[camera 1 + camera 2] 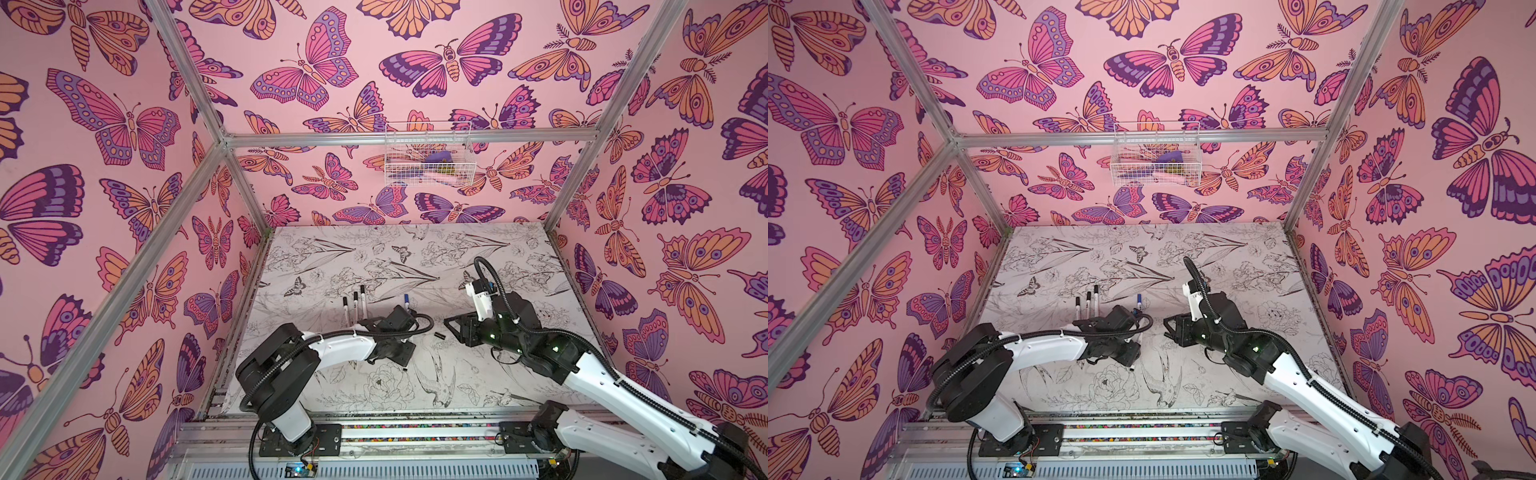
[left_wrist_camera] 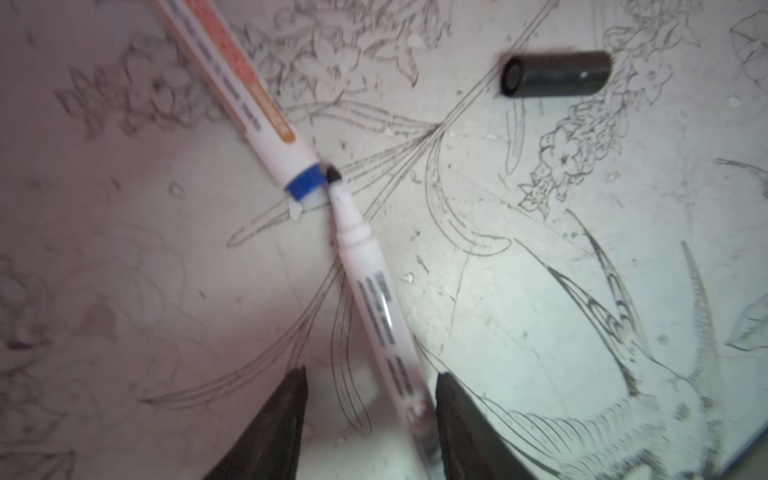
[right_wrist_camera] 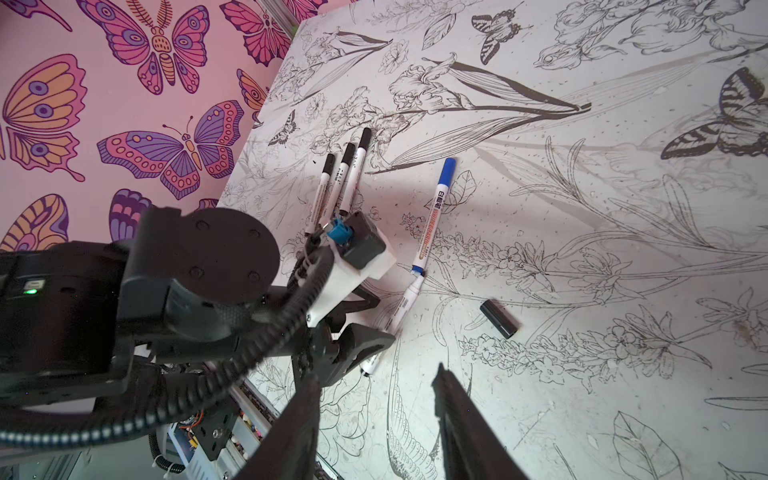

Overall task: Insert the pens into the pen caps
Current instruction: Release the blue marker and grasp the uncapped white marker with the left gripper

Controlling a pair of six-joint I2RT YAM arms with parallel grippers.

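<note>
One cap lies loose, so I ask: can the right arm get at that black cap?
Probably yes. The cap lies free on the table, close before the right gripper, whose jaws are open and empty; nothing stands between them.

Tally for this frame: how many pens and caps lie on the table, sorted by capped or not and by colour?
Pens with a black cap on: 3
Pen with a blue cap on: 1
Uncapped pen: 1
Loose black cap: 1
Total: 6 (5 pens, 1 loose cap)
</note>
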